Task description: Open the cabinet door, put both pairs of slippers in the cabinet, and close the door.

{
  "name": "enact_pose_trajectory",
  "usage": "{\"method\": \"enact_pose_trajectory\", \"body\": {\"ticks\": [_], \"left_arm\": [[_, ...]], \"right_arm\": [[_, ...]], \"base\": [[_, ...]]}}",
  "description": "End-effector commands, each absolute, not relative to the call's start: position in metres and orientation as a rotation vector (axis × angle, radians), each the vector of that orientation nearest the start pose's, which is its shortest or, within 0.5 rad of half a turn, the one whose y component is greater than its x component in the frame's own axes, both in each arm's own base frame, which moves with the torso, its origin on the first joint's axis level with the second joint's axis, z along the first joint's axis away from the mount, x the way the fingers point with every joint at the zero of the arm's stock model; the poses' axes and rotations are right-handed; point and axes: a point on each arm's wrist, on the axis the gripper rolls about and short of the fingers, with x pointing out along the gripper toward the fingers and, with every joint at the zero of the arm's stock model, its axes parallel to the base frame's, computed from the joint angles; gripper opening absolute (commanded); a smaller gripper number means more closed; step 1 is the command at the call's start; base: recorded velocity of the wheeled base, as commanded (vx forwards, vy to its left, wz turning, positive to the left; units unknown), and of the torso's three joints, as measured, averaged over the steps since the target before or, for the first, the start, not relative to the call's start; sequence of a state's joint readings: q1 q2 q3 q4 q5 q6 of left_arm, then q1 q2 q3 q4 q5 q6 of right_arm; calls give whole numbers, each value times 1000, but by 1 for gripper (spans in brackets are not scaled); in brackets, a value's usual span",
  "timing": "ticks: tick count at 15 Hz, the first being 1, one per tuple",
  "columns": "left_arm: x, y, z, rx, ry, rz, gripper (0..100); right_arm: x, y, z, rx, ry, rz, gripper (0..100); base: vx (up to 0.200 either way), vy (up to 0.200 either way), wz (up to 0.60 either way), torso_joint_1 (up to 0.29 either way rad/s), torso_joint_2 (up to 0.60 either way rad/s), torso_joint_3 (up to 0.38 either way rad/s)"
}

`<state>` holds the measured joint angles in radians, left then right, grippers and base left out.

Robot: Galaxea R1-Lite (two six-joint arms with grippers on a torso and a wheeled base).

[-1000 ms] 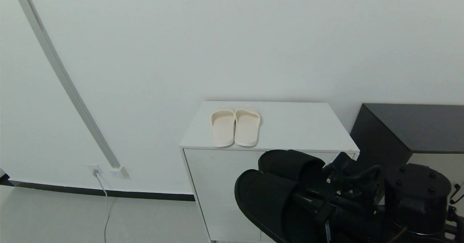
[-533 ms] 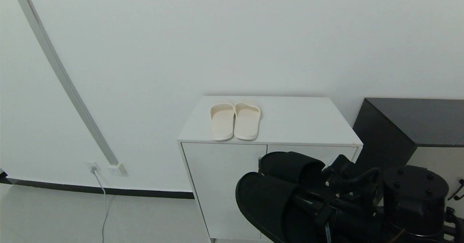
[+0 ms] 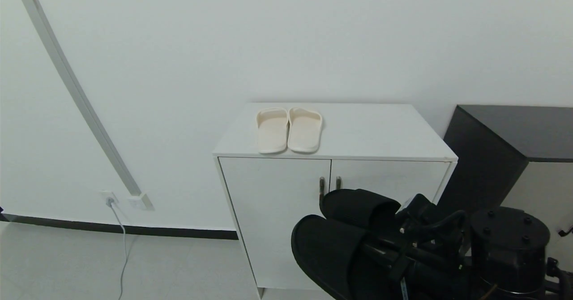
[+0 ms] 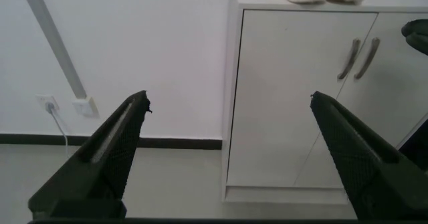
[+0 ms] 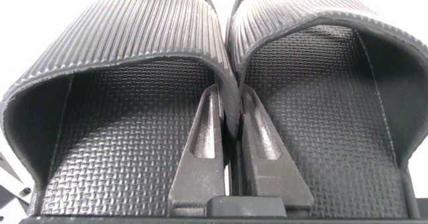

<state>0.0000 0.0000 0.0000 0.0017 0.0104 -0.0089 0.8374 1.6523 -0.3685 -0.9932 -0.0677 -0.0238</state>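
Your right pincer (image 5: 229, 97) clamps the inner walls of the black slippers (image 3: 340, 228) together, so both travel as one. Your left pincer (image 4: 229, 98) is spread wide, facing the closed cabinet (image 3: 273, 210), probably free for its handles (image 3: 321, 186). The cream slippers (image 3: 289, 130) lie on top.

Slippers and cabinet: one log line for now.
cabinet doors: shut | cream slippers: on cabinet top | black slippers: in right gripper | left gripper: open

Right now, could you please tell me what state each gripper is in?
Left gripper: open, holding nothing.
Right gripper: closed on the black slippers, pinching their adjoining inner sides together.
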Motion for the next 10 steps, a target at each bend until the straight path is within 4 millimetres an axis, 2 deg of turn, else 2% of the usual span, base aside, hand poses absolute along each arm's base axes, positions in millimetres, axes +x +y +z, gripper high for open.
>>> {"method": "enact_pose_trajectory", "body": {"ticks": [1,10], "left_arm": [[-23,0,75,-9,1,11,100],[-23,0,75,-9,0,11,100]], "right_arm": [[164,180,122,-162,258,769,0],[163,179,119,-169,265,766,0]], "base": [[0,0,0,-232,535,315],[0,0,0,-189,521,320]]}}
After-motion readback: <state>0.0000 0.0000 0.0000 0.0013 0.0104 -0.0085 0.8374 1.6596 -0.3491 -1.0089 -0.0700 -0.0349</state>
